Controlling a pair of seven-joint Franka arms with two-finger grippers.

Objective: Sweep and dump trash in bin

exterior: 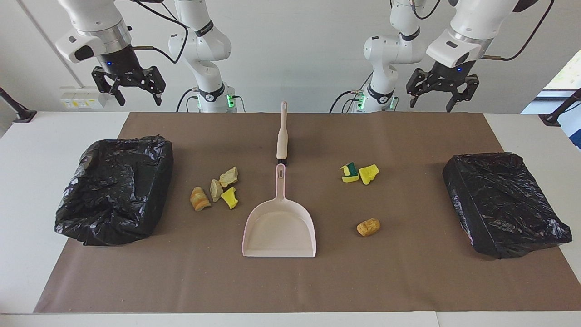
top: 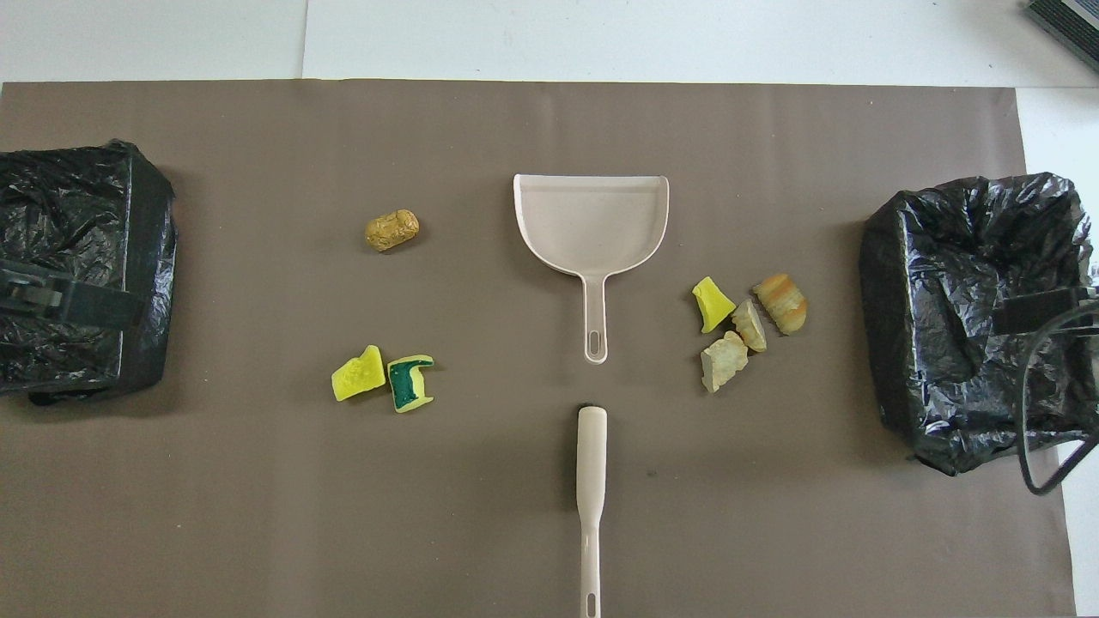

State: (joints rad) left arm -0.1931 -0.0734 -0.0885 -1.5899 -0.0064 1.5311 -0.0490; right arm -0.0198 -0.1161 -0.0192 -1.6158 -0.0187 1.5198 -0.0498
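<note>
1. Facing view: the left gripper (exterior: 442,100) hangs in the air at the robots' edge of the bench (exterior: 27,150), toward its own end, jaws spread wide and holding nothing.
2. The right gripper (exterior: 135,94) hangs likewise at its own end, jaws wide and empty.
3. The trash lies on the brown mat (exterior: 290,281) in two lots. Four scraps (exterior: 215,188) cluster beside the dustpan (exterior: 280,229) toward the right arm's end.
4. Toward the left arm's end, two yellow sponge pieces (exterior: 361,173) touch each other, one with a green face; an orange-brown lump (exterior: 368,227) sits alone, farther from the robots.
5. The brush (exterior: 282,131) lies nearer to the robots than the dustpan, in line with its handle.
6. A black-lined bin (exterior: 115,190) stands at the right arm's end, another bin (exterior: 504,204) at the left arm's end.
</note>
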